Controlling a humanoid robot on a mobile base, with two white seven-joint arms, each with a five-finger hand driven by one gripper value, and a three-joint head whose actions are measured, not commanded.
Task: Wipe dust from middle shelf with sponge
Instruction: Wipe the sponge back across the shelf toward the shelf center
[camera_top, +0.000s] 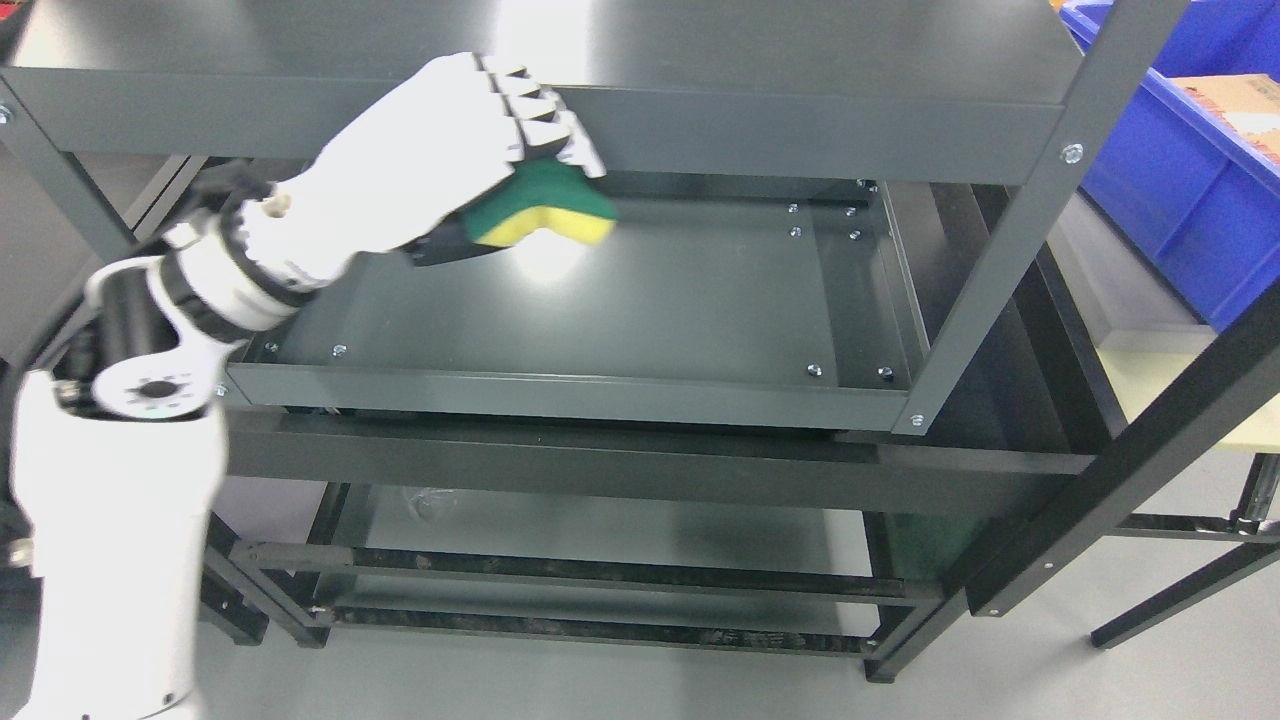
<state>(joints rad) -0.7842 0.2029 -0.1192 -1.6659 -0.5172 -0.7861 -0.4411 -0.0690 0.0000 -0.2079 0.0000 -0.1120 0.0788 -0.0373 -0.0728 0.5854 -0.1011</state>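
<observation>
Our left hand (450, 140) reaches in from the lower left, forearm angled up and wrist bent, so the back of the hand faces us in front of the top shelf's (800, 130) front edge. Its fingers (545, 125) are curled down over the green-and-yellow sponge (545, 210), gripping it. The sponge sits a little left of centre over the middle shelf (650, 300); whether it touches the tray floor we cannot tell.

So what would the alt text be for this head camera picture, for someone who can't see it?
A white robot left hand grips a green and yellow sponge above the middle shelf of a dark metal rack. A blue bin sits at upper right.
</observation>
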